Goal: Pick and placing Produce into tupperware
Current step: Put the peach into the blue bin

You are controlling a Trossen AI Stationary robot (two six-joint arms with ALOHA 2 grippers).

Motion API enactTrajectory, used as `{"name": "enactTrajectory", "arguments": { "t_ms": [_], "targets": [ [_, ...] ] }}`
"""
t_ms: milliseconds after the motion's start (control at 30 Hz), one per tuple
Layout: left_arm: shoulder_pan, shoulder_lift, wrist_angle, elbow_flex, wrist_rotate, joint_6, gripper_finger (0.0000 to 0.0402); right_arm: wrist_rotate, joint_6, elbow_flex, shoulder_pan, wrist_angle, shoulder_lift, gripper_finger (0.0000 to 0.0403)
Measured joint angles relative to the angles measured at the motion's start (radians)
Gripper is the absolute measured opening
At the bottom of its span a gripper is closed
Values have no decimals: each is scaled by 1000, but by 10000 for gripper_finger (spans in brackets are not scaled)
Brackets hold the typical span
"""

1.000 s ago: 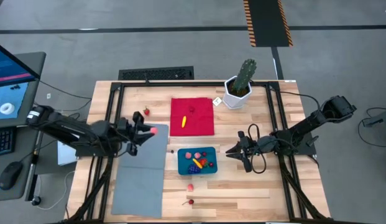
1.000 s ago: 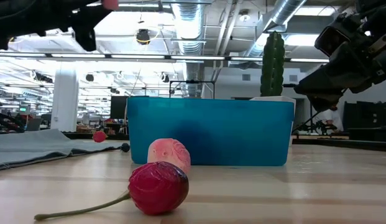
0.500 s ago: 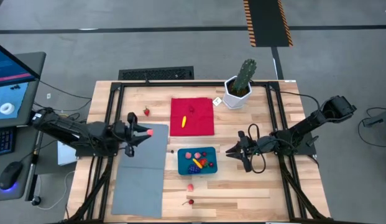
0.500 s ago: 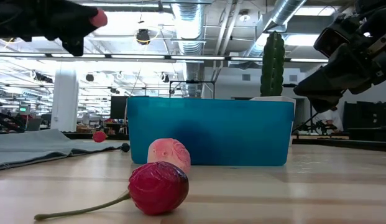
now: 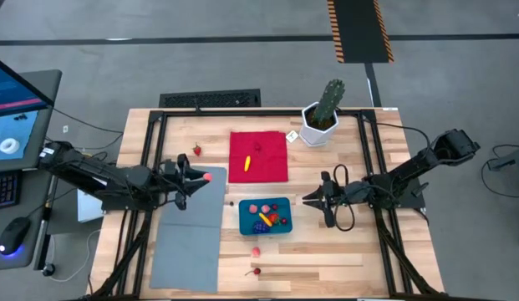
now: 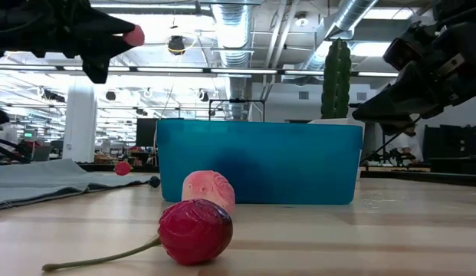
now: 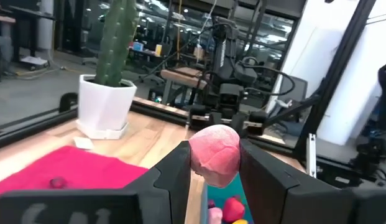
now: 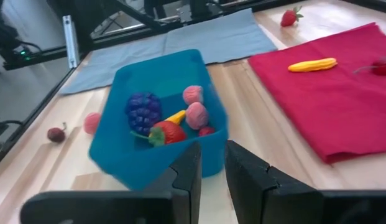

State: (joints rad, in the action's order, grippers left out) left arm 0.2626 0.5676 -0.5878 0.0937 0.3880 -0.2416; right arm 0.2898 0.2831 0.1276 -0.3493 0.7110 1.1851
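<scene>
Grey mat (image 5: 190, 226) under left end effector (image 5: 199, 177) pinching pink piece (image 7: 214, 155); right end effector (image 5: 310, 200) slightly spread beside tupperware (image 5: 265, 227).

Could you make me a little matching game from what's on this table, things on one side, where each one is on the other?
Things:
1. yellow banana piece
2. blue-purple cluster
3. pink piece
4. cherry

Places:
A. inside the teal tupperware
B. held in the left pincer, above the grey mat
C. on the red cloth
D. on the bare wood in front of the tupperware

Pairs: 1-C, 2-A, 3-B, 4-D
</scene>
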Motion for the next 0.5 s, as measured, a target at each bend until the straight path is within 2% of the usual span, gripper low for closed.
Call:
{"name": "enactTrajectory", "arguments": {
  "t_ms": [167,333,500],
  "targets": [
    [0,155,-126,46,-37,5,114,0,-3,0,34,0,0,93],
    [-9,358,-96,156,12,-5,114,0,-3,0,52,0,0,93],
    [-32,540,-70,265,-48,-6,114,-1,-3,0,55,0,0,93]
  ]
}}
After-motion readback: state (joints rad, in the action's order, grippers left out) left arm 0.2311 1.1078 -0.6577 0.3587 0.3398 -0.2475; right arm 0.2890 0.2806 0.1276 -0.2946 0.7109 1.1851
